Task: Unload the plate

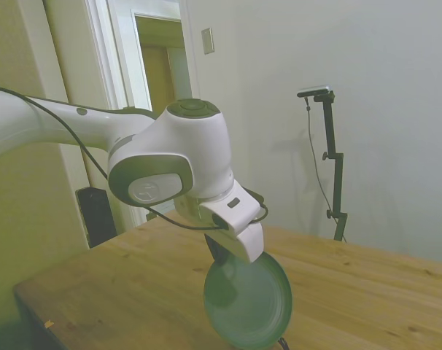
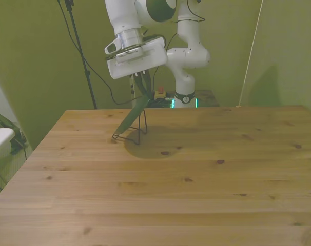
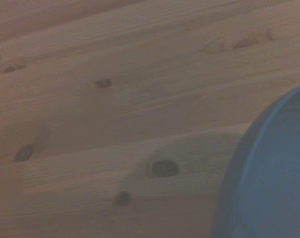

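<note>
White arm (image 1: 97,131) enters from the left of the side view, wrist bent down over the table (image 1: 367,292). Gripper (image 2: 141,84) hangs below the white wrist block in the upper middle-left of the front view.

Plate (image 1: 248,300) sits in the lower middle of the side view, on edge, broad face turned toward that camera, its top rim tucked up under the wrist. In the front view the plate (image 2: 133,114) shows edge-on as a thin dark-green sliver, tilted, upper end at the gripper, lower end slanting down toward the front view's left.

Gripper fingers appear closed on the plate's upper rim; the fingers themselves are dark and small in both views, so the width of the gap cannot be read exactly.

Wire rack (image 2: 130,134) stands on the table under the plate, thin black loops just beneath and beside the plate's lower edge. Cannot tell whether the plate's lower edge touches the rack or is just clear of it.

Wrist view: blurred wooden boards with dark knots, and a curved blue-grey arc of the plate (image 3: 274,173) with its raised rim filling one corner.

Doorway (image 1: 159,65) in the upper left of the side view.
</note>
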You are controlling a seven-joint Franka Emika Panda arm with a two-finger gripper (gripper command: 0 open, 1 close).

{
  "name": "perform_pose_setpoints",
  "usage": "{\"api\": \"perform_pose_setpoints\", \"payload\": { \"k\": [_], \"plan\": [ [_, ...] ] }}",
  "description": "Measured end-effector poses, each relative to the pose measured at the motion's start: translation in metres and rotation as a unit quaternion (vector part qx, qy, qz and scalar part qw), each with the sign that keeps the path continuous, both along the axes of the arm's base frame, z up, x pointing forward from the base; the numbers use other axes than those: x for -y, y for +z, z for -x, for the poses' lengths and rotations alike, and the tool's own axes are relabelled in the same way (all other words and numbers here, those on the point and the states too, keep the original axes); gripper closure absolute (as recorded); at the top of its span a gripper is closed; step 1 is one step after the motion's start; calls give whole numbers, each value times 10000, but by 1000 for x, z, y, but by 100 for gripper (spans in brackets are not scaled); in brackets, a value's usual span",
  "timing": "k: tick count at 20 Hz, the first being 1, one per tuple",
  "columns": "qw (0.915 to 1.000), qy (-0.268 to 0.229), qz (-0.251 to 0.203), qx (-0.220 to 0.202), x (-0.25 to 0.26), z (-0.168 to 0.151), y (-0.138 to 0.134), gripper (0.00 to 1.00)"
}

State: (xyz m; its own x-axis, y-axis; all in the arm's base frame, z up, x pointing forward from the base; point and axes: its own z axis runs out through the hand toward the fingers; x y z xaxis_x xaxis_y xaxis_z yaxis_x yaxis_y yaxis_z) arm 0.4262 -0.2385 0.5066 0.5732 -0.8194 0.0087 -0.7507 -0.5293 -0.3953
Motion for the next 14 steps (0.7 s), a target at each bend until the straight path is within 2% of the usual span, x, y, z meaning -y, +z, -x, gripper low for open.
{"api": "perform_pose_setpoints", "payload": {
  "k": [6, 14],
  "plan": [
    [9999, 84, 57, 126, -3, -4, 23, 100],
    [9982, 322, 93, 507, -20, 19, 106, 100]
  ]
}}
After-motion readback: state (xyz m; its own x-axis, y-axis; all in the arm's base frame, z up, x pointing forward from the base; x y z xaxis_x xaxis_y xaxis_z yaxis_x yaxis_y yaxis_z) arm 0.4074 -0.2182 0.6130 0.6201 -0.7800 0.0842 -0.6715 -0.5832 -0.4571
